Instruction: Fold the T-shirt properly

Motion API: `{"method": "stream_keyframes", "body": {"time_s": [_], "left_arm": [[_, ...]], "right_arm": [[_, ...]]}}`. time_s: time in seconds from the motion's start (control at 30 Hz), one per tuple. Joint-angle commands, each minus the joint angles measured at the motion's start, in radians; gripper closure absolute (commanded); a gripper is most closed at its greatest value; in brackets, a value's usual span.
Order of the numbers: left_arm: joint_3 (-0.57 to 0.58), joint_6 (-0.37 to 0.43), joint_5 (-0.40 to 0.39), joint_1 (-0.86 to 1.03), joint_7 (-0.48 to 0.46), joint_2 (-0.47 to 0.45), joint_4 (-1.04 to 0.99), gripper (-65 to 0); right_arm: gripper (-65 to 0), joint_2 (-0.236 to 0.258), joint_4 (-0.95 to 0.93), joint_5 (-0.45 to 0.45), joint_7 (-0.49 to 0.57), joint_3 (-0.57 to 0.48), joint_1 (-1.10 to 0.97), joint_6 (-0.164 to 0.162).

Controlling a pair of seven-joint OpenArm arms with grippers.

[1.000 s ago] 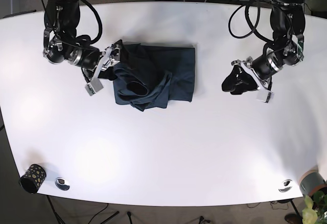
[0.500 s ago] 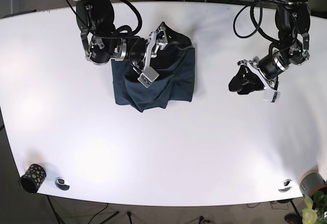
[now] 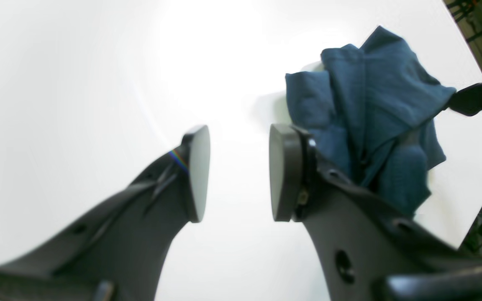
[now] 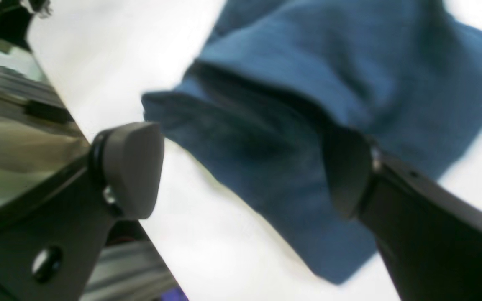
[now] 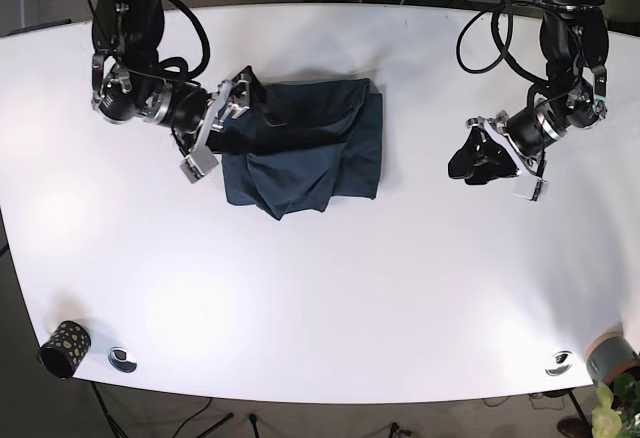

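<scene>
Above the table [image 5: 330, 288], your right gripper [image 5: 228, 126] hovers at the shirt's [image 5: 310, 148] near edge with its jaws spread wide; in its wrist view the blue cloth lies between and beyond the pads, and you cannot tell whether either pad touches it. Your left gripper [image 5: 472, 161] hangs well apart from the shirt, jaws parted, holding nothing. No writing can be read anywhere. The shirt lies rumpled at the table's upper middle.

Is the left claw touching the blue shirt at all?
Apart. In the base view the left gripper sits over bare table, with a wide white gap between it and the T-shirt.
</scene>
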Motion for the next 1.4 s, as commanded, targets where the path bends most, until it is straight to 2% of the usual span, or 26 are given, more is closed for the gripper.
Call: {"method": "stream_keyframes", "body": {"time_s": [0.0,0.1,0.33,0.57,0.77,0.97,1.03,1.1,1.23,1.37], "left_arm": [[-0.006,-0.010,-0.019,-0.015,-0.023,-0.016,0.016,-21.7],[-0.006,-0.010,-0.018,-0.015,-0.023,-0.016,0.013,-21.7],[-0.006,-0.010,-0.019,-0.012,-0.023,-0.016,0.014,-21.7],[-0.006,-0.010,-0.019,-0.009,-0.023,-0.016,0.014,-21.7],[-0.006,-0.010,-0.019,0.006,-0.023,-0.016,0.017,-21.7],[-0.006,-0.010,-0.019,0.010,-0.023,-0.019,0.022,-21.7],[-0.006,-0.010,-0.019,0.010,-0.023,-0.019,0.024,-21.7],[-0.006,-0.010,-0.019,0.010,-0.023,-0.021,0.031,-21.7],[-0.004,-0.008,-0.018,0.003,-0.023,-0.021,0.053,-21.7],[-0.003,-0.008,0.007,-0.001,-0.023,-0.021,0.071,-21.8]], "right_arm": [[-56.8,0.018,0.029,0.031,0.023,0.003,0.005,0.010],[-56.8,0.046,0.021,0.020,0.023,0.003,-0.003,0.004],[-56.8,0.041,-0.089,0.018,0.029,-0.001,0.028,0.002],[-56.8,-0.031,-0.172,0.018,0.029,-0.008,0.106,0.002],[-56.8,-0.097,-0.223,0.003,0.029,-0.124,0.203,0.002],[-56.8,-0.259,-0.356,-0.132,0.045,-0.190,0.318,0.002],[-56.8,-0.301,-0.359,-0.172,0.052,-0.210,0.353,0.002],[-56.8,-0.322,-0.358,-0.179,0.052,-0.216,0.375,0.002],[-56.8,-0.322,-0.358,-0.179,0.052,-0.212,0.391,0.002],[-56.8,-0.264,-0.329,-0.179,0.052,-0.158,0.382,0.007]]}}
